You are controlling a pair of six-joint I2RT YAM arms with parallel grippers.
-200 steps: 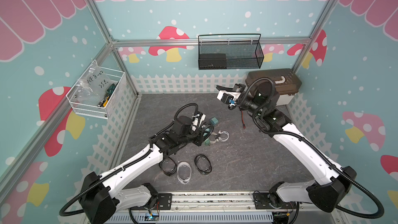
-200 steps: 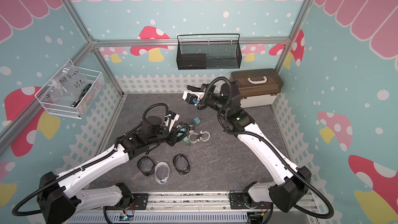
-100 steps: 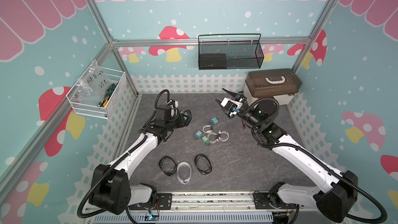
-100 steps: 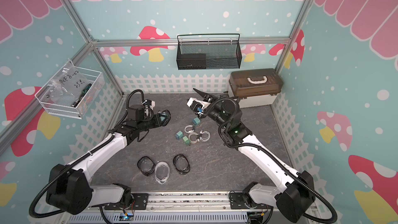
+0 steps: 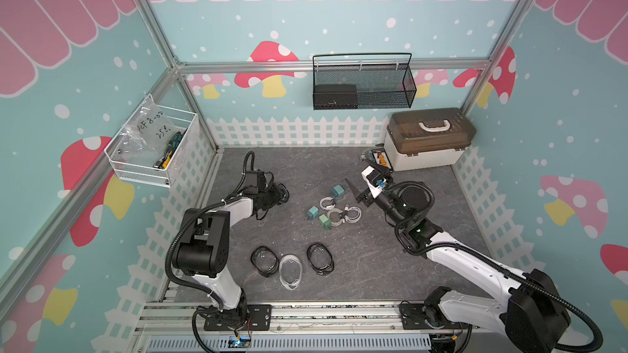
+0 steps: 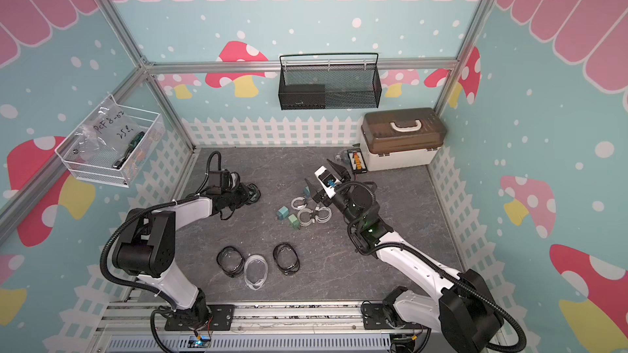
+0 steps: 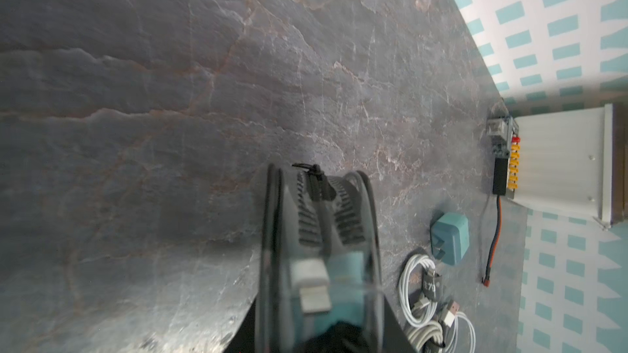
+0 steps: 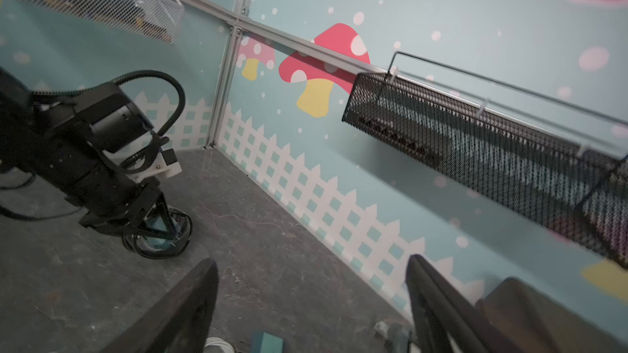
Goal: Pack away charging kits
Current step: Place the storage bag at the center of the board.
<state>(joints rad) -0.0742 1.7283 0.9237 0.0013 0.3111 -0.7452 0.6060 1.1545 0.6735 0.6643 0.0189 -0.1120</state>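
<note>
My left gripper (image 5: pixel 277 195) is shut on a black-rimmed pouch (image 7: pixel 319 232) with a teal charger (image 7: pixel 346 286) showing through its clear window. It holds the pouch low over the left of the table; the right wrist view shows the pouch (image 8: pixel 159 239) there too. Three teal chargers (image 5: pixel 338 191) and coiled white cables (image 5: pixel 343 215) lie mid-table. My right gripper (image 5: pixel 362 176) hangs open just right of them with nothing between its fingers (image 8: pixel 190 300). Two black-rimmed pouches (image 5: pixel 263 261) and a clear one (image 5: pixel 290 271) lie near the front.
A beige box with a brown lid (image 5: pixel 428 140) stands at the back right, with a black board with orange connectors (image 5: pixel 379 157) beside it. A black mesh basket (image 5: pixel 363 86) hangs on the back wall. A white wire basket (image 5: pixel 153 151) hangs on the left wall.
My left arm has carried the pouch from the middle of the table to the left side. My right gripper has opened and come down beside the chargers.
</note>
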